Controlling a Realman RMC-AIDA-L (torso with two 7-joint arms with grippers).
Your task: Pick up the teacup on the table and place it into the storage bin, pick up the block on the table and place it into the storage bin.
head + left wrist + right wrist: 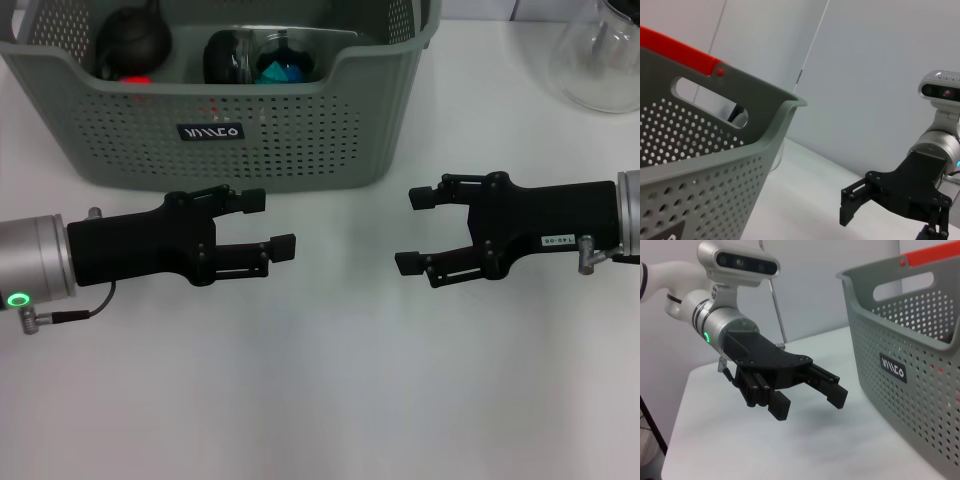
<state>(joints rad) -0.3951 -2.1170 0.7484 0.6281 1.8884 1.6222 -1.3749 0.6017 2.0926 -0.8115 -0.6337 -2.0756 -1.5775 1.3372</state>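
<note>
The grey-green storage bin (300, 130) stands at the back of the white table, its logo label facing me. Inside it lie a dark round pot (132, 42), a dark teacup (228, 55) and a blue-green block (277, 70) seen through a clear glass. My left gripper (268, 222) hovers open and empty over the table in front of the bin. My right gripper (415, 230) faces it, also open and empty. In the right wrist view the left gripper (809, 404) sits beside the bin (910, 340). The left wrist view shows the bin (700, 165) and the right gripper (890, 220).
A clear glass flask (605, 55) stands at the back right of the table (320, 400). A small red thing (135, 77) lies under the dark pot. The bin has a red bar (675, 50) on the rim at each end.
</note>
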